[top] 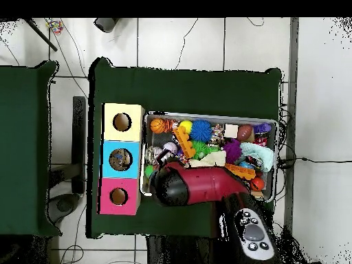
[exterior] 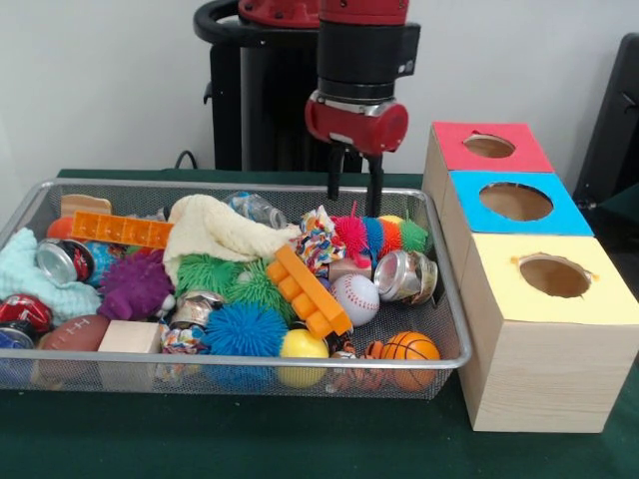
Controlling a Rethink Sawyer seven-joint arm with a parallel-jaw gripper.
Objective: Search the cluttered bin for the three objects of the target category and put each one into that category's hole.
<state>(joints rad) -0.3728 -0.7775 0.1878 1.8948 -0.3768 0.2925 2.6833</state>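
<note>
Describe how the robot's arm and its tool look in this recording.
The arm is black with red sections; a red ring sits above the tool, which has two thin black fingers. From overhead the arm is a rounded red shell with a black end.

Wall (exterior: pixel 110 80): plain pale, spans upper frame of front view. Dark object (exterior: pixel 614 120) at right edge, identity unclear. Table (top: pixel 185 86): dark green cloth cover. Second green-covered table (top: pixel 24 144) at left edge of overhead view. Floor (top: pixel 179 41): light tiles, visible joints. Black cables (top: pixel 244 24) trail across floor, upper frame and right side.
</note>
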